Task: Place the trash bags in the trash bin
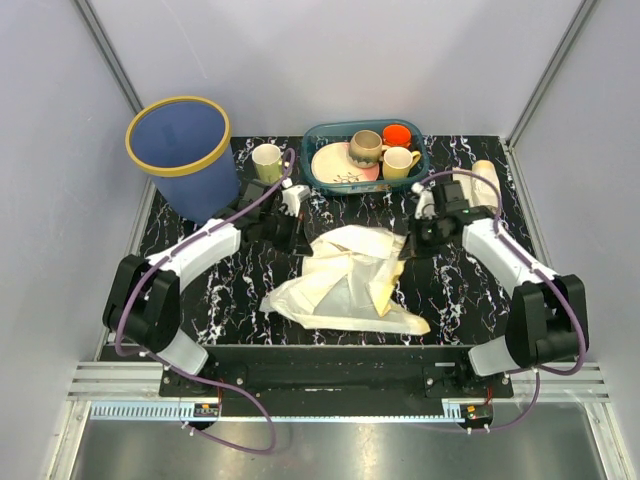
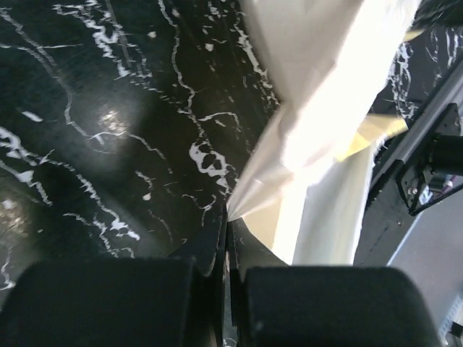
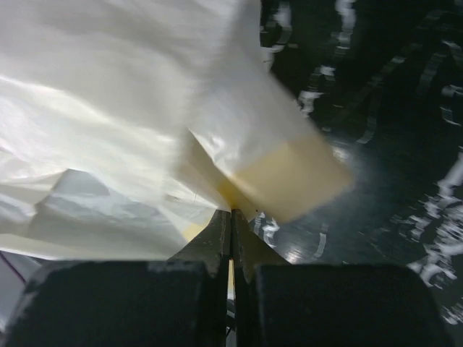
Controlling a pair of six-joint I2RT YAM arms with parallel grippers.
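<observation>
A large cream-white trash bag (image 1: 350, 280) lies crumpled in the middle of the black marble table. My left gripper (image 1: 302, 235) is shut on the bag's upper left corner (image 2: 249, 199), which fans out from its tips. My right gripper (image 1: 405, 245) is shut on the bag's upper right edge (image 3: 239, 191); the film spreads up and to the left of its tips. The blue trash bin (image 1: 182, 155) with a yellow rim stands at the back left, open and upright, behind my left arm. A pale bundle (image 1: 484, 172) lies at the back right edge.
A teal dish basket (image 1: 322, 175) at the back centre holds a cream plate (image 1: 335, 160), a brown mug, a yellow mug and an orange cup. A pale green mug (image 1: 266, 162) stands between bin and basket. Grey walls enclose the table.
</observation>
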